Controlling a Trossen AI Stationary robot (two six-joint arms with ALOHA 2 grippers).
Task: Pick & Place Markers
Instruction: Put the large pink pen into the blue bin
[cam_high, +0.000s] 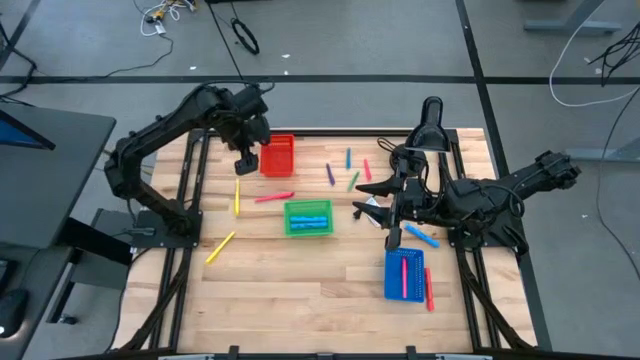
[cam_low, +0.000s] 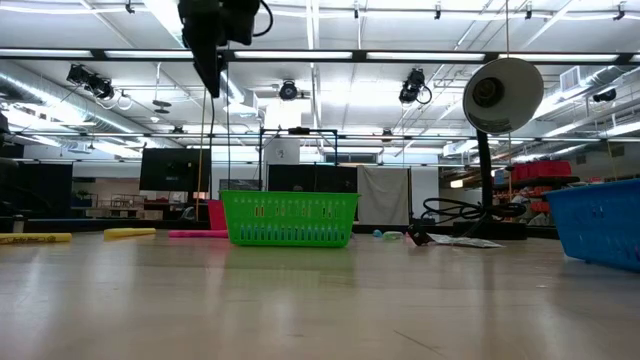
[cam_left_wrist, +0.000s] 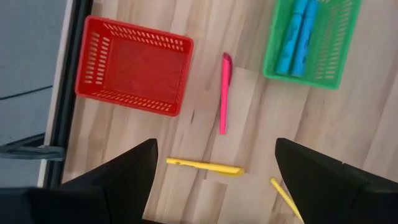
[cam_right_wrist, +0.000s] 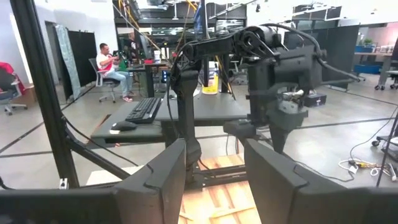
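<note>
The left arm reaches out over the tabletop (cam_high: 300, 290) with its gripper (cam_high: 245, 160) held above, just beside the red tray (cam_high: 278, 155), on the side away from the green tray (cam_high: 308, 218); its fingers (cam_left_wrist: 124, 177) are spread wide and grasp nothing. Below it, between the red tray and the green tray, a pink marker (cam_left_wrist: 224, 93) lies flat on the wood, and a yellow marker (cam_left_wrist: 205, 166) lies near the red tray's nearer corner, both apart from the fingers. Two blue markers (cam_left_wrist: 297, 31) rest inside the green tray. The right arm is held high on the far side of the green tray from the red one, its gripper (cam_high: 392, 210) pointing sideways; its fingers (cam_right_wrist: 165, 180) stand partly apart, and whether they grasp anything cannot be told. A blue tray (cam_high: 404, 274) to the right of the green tray holds more markers, and a black lamp (cam_high: 430, 125) stands behind the right arm.
</note>
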